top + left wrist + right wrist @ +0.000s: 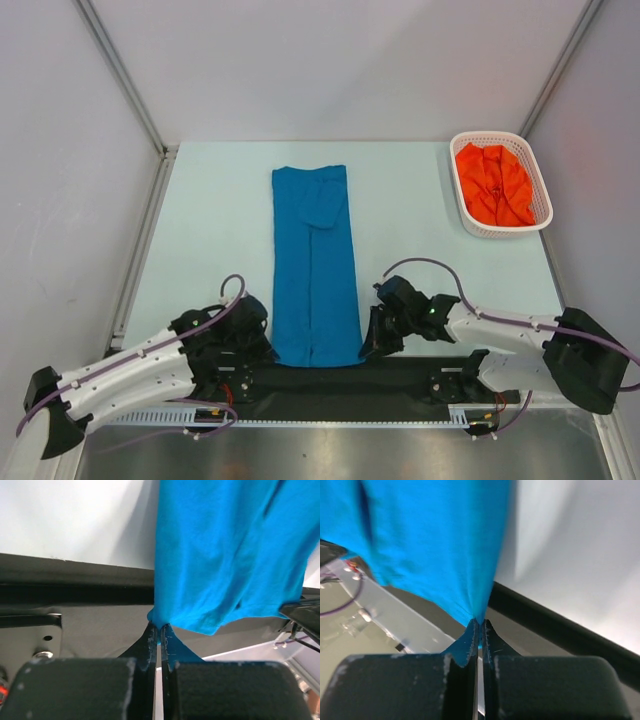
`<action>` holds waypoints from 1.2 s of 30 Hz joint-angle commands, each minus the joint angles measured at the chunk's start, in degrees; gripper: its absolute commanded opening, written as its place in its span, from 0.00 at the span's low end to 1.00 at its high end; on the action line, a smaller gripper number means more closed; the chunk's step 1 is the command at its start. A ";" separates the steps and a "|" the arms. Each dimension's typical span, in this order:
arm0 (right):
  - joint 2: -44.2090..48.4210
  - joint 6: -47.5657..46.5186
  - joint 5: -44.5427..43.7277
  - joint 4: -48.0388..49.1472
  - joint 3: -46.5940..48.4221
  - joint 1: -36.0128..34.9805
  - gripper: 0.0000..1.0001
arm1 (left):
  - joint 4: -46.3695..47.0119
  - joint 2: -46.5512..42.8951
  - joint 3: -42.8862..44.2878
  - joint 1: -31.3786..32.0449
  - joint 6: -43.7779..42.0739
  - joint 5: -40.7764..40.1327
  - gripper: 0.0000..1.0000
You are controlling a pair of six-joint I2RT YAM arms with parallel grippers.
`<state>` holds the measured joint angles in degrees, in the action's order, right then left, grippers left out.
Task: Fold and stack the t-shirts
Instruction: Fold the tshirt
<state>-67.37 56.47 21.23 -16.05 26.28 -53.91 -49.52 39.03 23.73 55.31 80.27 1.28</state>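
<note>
The left gripper (159,630) and right gripper (479,625) each pinch a near corner of the folded blue t-shirt (313,270), jaws clamped. The orange-red t-shirt (492,185) lies crumpled in the white basket (505,232).

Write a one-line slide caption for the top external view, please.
Left gripper and right gripper pinch the near corners of the lengthwise-folded blue t-shirt; the orange-red t-shirt lies crumpled in the white basket.
</note>
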 commanded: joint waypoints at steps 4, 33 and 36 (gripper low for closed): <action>-2.32 -4.52 -2.07 -7.93 12.03 3.98 0.00 | -3.57 2.10 11.58 -6.51 -12.22 -5.67 0.00; -47.14 -29.48 9.52 -24.73 62.21 28.86 0.00 | 6.27 55.01 49.13 -33.95 -51.18 3.47 0.00; -49.16 -30.36 10.14 -25.25 64.58 29.65 0.00 | 7.33 56.33 49.57 -35.35 -50.92 3.91 0.00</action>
<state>-114.98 28.23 29.26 -39.72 86.85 -25.21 -44.01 94.85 70.65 21.52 30.98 4.12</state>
